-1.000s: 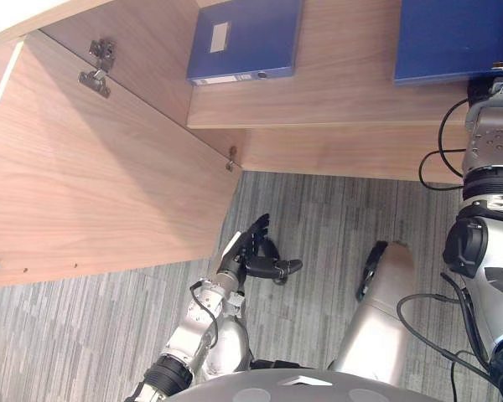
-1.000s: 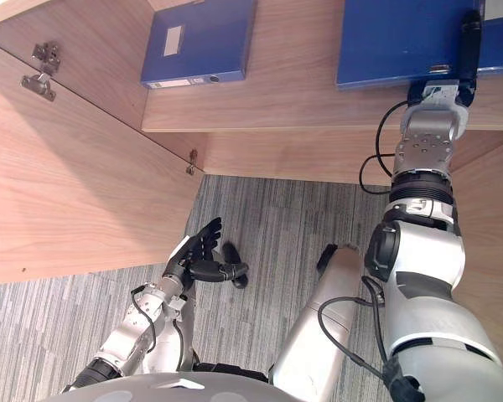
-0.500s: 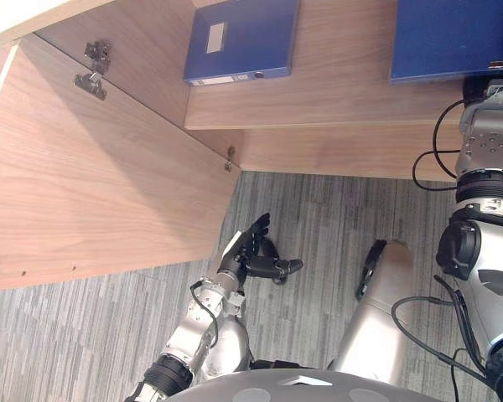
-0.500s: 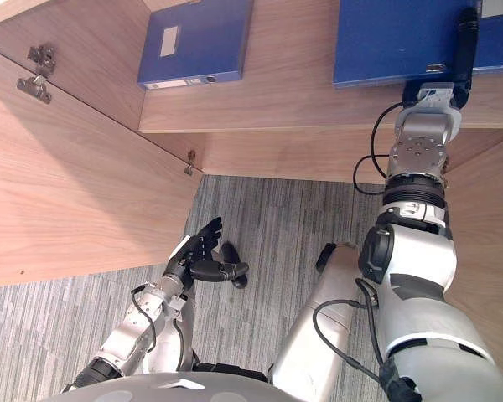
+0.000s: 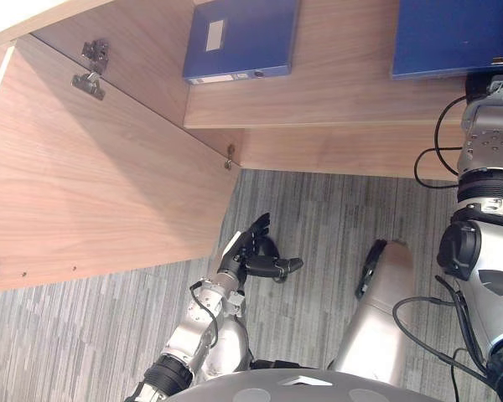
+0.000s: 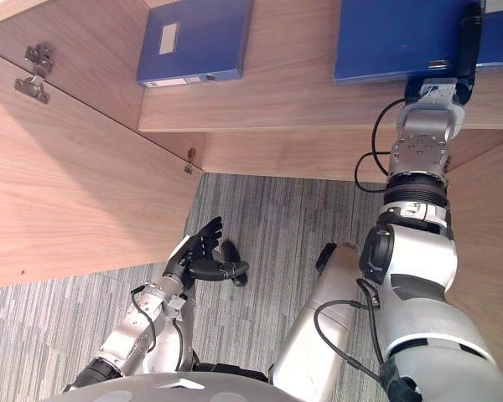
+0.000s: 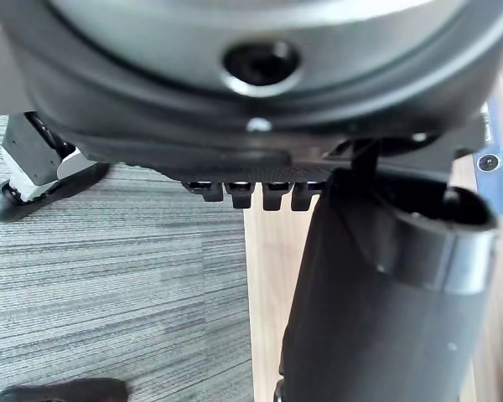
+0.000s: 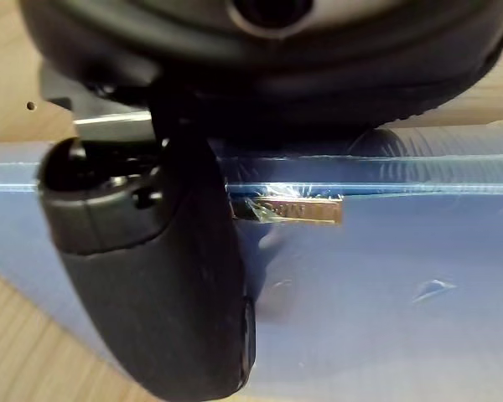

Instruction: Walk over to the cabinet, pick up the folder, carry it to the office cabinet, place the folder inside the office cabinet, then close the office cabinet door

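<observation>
A blue folder (image 6: 394, 38) lies flat on the wooden shelf (image 6: 302, 100) of the office cabinet, at the upper right. My right hand (image 6: 464, 42) reaches in to it from below, with its dark thumb (image 8: 151, 276) laid on the folder's top face (image 8: 386, 285) and its fingers hidden beneath. My left hand (image 5: 253, 251) hangs low over the grey carpet in front of the cabinet, open, its thumb (image 7: 377, 293) standing out sideways and nothing in it.
A second blue folder (image 5: 239, 38) with a white label lies further left on the same shelf. The cabinet's left door (image 5: 92, 184) stands swung wide open, hinges (image 5: 90, 67) showing. A wooden panel (image 6: 486, 218) rises at the right. Striped grey carpet (image 5: 318, 226) covers the floor.
The right hand and its folder have hardly moved. The camera has shifted slightly. The left hand has stayed put.
</observation>
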Tool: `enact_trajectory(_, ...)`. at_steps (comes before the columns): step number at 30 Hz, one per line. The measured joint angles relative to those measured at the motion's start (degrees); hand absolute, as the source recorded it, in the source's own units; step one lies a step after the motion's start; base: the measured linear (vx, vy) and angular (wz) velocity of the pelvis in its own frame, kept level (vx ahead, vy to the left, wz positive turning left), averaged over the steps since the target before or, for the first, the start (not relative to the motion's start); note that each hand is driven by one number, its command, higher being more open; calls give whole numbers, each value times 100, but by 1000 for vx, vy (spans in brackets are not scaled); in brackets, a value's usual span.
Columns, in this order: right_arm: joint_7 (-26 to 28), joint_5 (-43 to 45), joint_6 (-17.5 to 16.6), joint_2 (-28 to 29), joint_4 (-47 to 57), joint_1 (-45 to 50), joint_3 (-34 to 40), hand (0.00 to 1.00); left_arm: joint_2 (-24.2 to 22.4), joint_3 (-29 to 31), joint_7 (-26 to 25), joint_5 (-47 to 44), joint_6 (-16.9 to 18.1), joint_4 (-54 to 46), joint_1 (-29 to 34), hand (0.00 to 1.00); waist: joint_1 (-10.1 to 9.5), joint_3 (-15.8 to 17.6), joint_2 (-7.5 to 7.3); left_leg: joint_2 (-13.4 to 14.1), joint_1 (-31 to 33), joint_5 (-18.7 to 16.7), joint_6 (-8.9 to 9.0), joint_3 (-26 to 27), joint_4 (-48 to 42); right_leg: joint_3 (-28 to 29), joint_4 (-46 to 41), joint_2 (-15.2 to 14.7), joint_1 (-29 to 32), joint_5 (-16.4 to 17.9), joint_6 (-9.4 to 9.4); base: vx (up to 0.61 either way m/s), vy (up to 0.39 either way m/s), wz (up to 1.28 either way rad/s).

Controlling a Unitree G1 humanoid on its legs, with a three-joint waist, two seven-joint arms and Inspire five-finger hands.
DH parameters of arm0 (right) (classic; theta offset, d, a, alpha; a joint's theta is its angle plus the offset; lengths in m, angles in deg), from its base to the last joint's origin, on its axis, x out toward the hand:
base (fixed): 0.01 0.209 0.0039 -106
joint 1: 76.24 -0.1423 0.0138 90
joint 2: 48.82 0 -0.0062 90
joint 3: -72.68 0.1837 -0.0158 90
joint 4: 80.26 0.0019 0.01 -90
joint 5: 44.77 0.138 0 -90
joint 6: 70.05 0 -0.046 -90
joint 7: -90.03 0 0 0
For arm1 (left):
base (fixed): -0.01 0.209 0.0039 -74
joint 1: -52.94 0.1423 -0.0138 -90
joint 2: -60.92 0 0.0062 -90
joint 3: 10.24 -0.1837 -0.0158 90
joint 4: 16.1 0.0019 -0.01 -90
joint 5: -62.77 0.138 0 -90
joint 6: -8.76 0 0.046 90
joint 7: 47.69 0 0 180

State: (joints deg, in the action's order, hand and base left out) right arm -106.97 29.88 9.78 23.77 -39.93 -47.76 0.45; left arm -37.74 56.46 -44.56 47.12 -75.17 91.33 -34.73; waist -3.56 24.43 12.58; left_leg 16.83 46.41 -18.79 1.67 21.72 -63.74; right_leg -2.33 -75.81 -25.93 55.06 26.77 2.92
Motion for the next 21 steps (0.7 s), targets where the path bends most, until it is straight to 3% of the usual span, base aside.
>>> enact_trajectory(1,-6,0,-25,-2,0,-1,-6,0,0,0,-4,-5,0,0,-1,100,3,0,0,2,23,-2,3,-15,-3,-16,0,0,1,0,-1,-13,1,6)
enact_trajectory(2,-28,-1,-45,-14,0,-3,-14,100,0,-1,-2,-8,0,0,5,100,-2,0,0,2,33,-1,-2,-20,-2,-22,0,0,2,0,-1,-12,-1,4)
enact_trajectory(21,-101,-2,-107,-183,241,-107,-50,100,0,1,-8,-8,0,0,33,100,79,5,11,45,39,-2,-22,-7,-20,9,-21,57,55,-19,-35,-1,-1,-1)
